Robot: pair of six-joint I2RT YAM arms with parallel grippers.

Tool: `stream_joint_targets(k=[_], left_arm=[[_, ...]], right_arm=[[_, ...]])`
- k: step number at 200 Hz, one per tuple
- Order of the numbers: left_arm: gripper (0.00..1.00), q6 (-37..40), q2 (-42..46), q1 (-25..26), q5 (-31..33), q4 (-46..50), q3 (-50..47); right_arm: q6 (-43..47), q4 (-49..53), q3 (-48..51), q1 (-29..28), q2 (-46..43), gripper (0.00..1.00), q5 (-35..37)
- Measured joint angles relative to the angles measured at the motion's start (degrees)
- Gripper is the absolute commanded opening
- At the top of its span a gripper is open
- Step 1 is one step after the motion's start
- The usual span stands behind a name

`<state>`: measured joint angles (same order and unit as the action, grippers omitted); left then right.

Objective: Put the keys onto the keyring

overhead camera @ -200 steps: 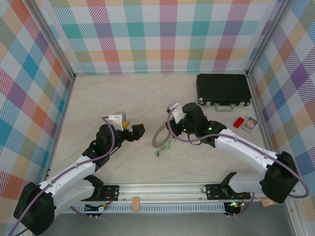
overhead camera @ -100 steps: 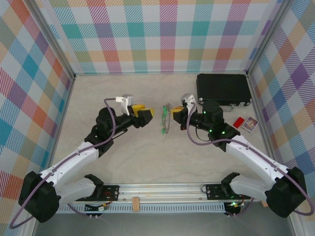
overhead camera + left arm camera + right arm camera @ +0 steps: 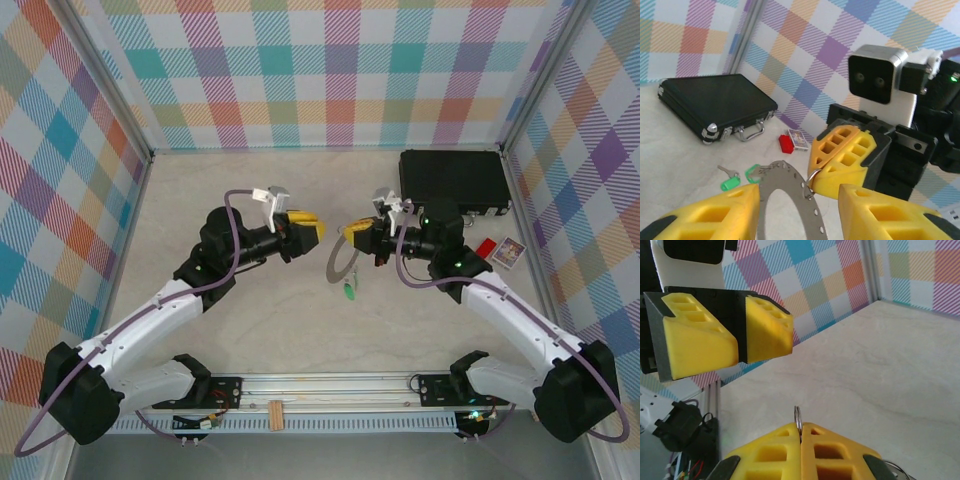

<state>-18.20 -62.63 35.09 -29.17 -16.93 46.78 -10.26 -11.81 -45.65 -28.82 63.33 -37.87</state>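
Observation:
My right gripper (image 3: 353, 235) is held above the table, shut on a small wire ring (image 3: 798, 416) hooked through a hole in the keyring (image 3: 338, 264). The keyring, a flat perforated grey ring (image 3: 786, 186), hangs from it, with two green-tagged keys (image 3: 350, 291) dangling below. My left gripper (image 3: 308, 228) faces the right one. In the left wrist view its yellow fingers (image 3: 715, 212) stand apart on either side of the grey ring, with the right-hand one clear of it. Two keys with green tags (image 3: 730, 183) show beyond the ring.
A black case (image 3: 455, 182) lies at the back right of the table. A red block (image 3: 485, 250) and a small card (image 3: 509, 252) sit just in front of it. Checked walls enclose the table on three sides.
The right gripper lifted the keyring higher. The left arm reached forward to meet it, and its jaws have narrowed, still short of the ring.

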Motion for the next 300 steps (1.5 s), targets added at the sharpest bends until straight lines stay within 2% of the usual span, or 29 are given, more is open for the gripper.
stream_joint_targets(k=[115, 236, 268, 287, 300], left_arm=[[0.2, 4.4, -5.1, 2.6, -4.7, 4.7, 2.7], [0.15, 4.5, -5.2, 2.7, -5.9, 4.8, 3.0], [0.09, 4.5, -5.5, 2.7, -6.4, 4.8, 3.0], [0.0, 4.3, -5.6, 2.8, -6.6, 4.6, 3.0], [0.0, 4.5, -5.6, 2.9, -6.6, 4.6, 3.1]], right_arm=[[-2.6, -2.3, 0.0, 0.7, 1.5, 0.0, -5.3], [-2.9, -2.3, -0.1, 0.7, 2.4, 0.0, -7.9], [-3.1, -2.3, -0.2, 0.7, 2.5, 0.0, -8.7], [-3.1, -2.3, -0.2, 0.7, 2.6, 0.0, -9.0], [-3.1, -2.3, -0.4, 0.8, 2.8, 0.0, -9.4]])
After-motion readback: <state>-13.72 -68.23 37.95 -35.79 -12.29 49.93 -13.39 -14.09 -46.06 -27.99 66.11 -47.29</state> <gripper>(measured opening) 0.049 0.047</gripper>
